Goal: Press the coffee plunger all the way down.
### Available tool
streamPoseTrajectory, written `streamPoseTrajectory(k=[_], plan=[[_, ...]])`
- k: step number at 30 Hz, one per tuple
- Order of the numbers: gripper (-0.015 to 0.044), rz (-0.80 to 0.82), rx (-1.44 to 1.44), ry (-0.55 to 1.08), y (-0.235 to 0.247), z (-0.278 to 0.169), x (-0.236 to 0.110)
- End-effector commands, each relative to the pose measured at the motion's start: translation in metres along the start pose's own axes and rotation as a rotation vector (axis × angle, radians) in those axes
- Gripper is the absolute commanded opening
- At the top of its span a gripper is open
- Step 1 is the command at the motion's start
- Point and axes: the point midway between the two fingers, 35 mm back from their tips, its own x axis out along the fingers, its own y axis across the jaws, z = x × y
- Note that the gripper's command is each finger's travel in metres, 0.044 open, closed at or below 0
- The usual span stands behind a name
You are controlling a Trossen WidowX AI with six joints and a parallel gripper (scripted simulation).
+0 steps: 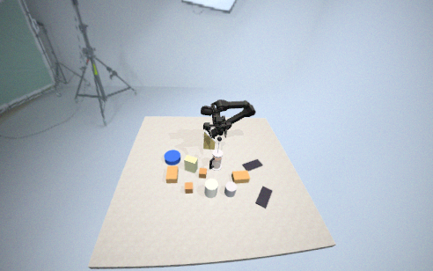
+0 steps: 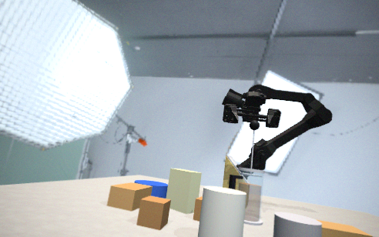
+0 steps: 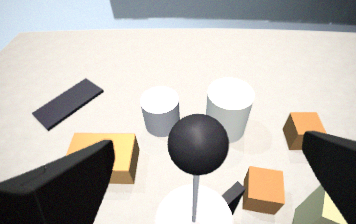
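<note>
The coffee press (image 1: 216, 161) (image 2: 254, 201) stands upright on the table, its dark handle (image 1: 211, 164) (image 3: 236, 196) at one side. Its thin plunger rod (image 2: 253, 154) (image 3: 196, 195) stands far up out of the white lid (image 3: 170, 212). The black ball knob (image 1: 219, 139) (image 2: 254, 125) (image 3: 198, 144) tops the rod. My gripper (image 1: 217, 131) (image 2: 252, 117) (image 3: 208, 145) is wide open over the press. In the wrist view the knob shows between the two fingers, with a gap on each side. In the exterior view it sits at or just below fingertip level.
A white cylinder (image 1: 211, 189) (image 2: 222, 211) (image 3: 230, 107) and a grey cylinder (image 1: 230, 189) (image 3: 160, 112) stand in front. Orange blocks (image 1: 240, 177) (image 3: 264, 190), a pale green block (image 1: 190, 164), a blue disc (image 1: 172, 157) and dark flat plates (image 1: 264, 197) lie around. A yellowish wedge (image 1: 209, 142) stands behind the press.
</note>
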Motion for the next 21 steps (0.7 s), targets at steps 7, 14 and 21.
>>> streamPoseTrajectory(k=[7,14,21], plan=[[0.0414,0.025,0.005,0.002,0.0039,0.0018,0.0125],[0.0230,0.025,0.005,0.002,0.0039,0.0018,0.0125],[0.0124,0.025,0.005,0.002,0.0039,0.0018,0.0125]])
